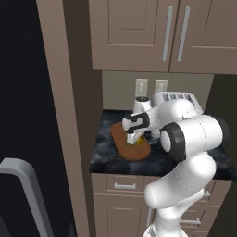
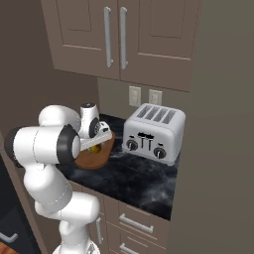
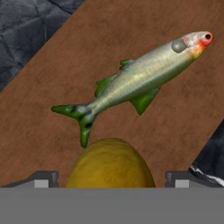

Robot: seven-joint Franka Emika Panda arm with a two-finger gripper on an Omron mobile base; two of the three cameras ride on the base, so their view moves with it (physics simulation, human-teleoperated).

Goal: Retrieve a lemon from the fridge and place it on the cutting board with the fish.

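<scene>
Gripper (image 3: 112, 179) jaws stand spread clear of the lemon (image 3: 110, 164), which rests on the cutting board (image 3: 52, 144) near the fish (image 3: 135, 83) tail.

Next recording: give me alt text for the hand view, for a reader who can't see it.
A yellow lemon sits on a reddish-brown cutting board, between the open gripper's two finger tips, which stand clear of it on either side. Just beyond it a slender greenish-silver fish lies diagonally on the board, with dark marbled counter past the board's edges.
</scene>
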